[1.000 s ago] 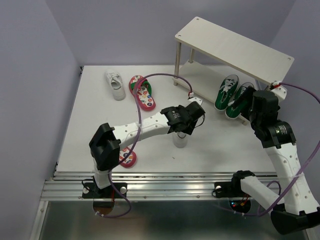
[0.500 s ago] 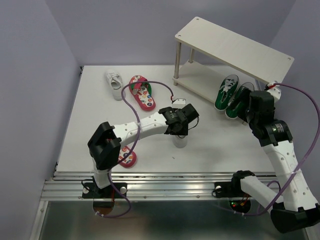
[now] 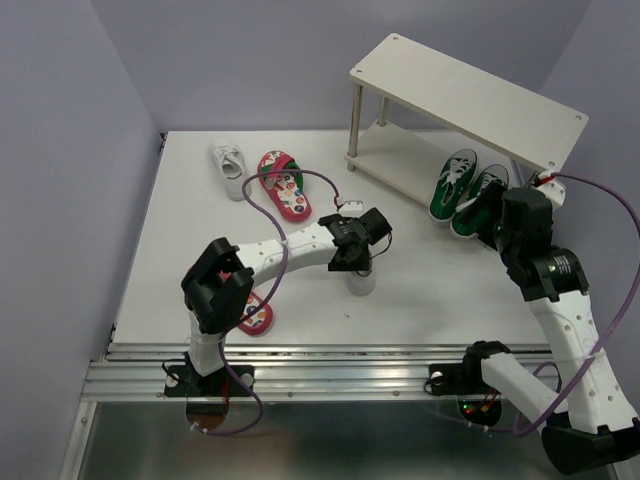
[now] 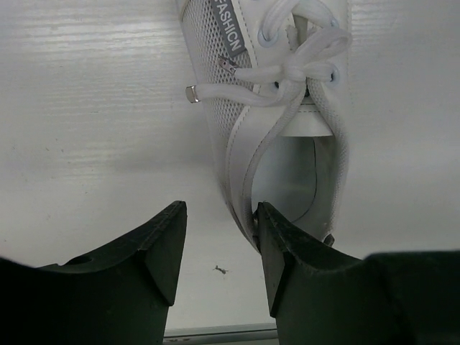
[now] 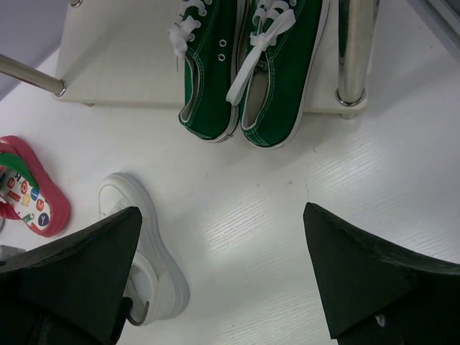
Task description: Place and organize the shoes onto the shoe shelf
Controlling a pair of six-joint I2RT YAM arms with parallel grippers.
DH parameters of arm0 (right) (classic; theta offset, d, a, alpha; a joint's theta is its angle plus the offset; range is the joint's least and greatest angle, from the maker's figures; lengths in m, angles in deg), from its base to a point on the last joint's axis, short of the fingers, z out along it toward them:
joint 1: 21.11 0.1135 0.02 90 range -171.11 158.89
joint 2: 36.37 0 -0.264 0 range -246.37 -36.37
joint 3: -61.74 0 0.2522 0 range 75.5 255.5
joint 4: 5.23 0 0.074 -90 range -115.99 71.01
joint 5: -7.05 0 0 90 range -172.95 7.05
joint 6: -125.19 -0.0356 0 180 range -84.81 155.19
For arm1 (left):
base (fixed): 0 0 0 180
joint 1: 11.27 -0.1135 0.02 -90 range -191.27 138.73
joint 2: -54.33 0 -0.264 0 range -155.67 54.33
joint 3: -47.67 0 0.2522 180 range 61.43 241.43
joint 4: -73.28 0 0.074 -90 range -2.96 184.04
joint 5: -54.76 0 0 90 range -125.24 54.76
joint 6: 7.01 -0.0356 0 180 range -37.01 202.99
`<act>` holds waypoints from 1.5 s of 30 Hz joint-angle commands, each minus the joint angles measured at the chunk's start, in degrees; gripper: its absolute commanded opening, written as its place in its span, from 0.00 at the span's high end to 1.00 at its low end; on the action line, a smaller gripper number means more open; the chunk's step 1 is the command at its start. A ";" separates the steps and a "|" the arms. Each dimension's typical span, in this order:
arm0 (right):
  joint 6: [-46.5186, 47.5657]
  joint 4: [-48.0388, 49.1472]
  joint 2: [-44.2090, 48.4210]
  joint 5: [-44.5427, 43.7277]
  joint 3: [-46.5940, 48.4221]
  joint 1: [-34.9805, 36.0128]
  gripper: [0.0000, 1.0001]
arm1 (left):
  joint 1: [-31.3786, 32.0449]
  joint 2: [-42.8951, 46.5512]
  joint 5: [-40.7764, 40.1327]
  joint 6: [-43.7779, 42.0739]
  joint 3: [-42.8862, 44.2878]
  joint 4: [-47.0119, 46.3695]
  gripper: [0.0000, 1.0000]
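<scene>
The white sneaker point(image 4: 287, 108) lies mid-way across the table point(image 3: 190, 240), well short of the shelf point(image 3: 470, 95). Your left gripper point(image 4: 215, 237) has slid left over its heel in the last second, fingers apart astride the side wall, so a grasp looks next. I cannot tell if they touch. Your right gripper point(image 5: 223, 237), wide apart and empty, hovers near the green pair point(image 5: 244, 65) on the lower board. From above, the left wrist hides most of that sneaker, and the arm half covers the near flip-flop point(image 3: 255, 318).
</scene>
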 commanded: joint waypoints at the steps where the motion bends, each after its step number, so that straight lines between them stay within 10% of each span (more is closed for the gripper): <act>1: -0.31 0.17 1.53 -0.31 0.83 -0.42 0.00 | -0.04 0.58 -0.66 -0.19 -1.25 -1.01 0.43; 11: -1.46 -1.77 3.73 -0.84 0.21 -0.42 0.00 | -0.04 -2.22 0.40 -1.24 0.06 -0.75 0.43; 18: -1.19 -1.59 2.94 -1.36 0.74 -0.42 0.00 | -0.48 -2.67 -3.63 -3.70 0.33 1.44 1.00; 33: -1.98 -0.98 2.32 -0.66 0.56 -0.42 0.00 | -6.44 9.20 -7.87 -39.03 -8.72 -17.17 1.00; 36: -1.98 -1.33 2.06 -1.36 1.09 -0.42 0.00 | -10.23 8.24 -3.65 -38.51 -7.06 -17.19 0.79; 39: -1.63 -1.51 2.06 -2.07 1.53 -0.42 0.00 | -11.55 7.80 -0.57 -37.98 -6.09 -16.04 0.23; 45: -1.37 -1.33 1.27 -2.42 1.97 -0.42 0.00 | -11.55 8.49 1.01 -31.77 -5.21 -11.65 0.16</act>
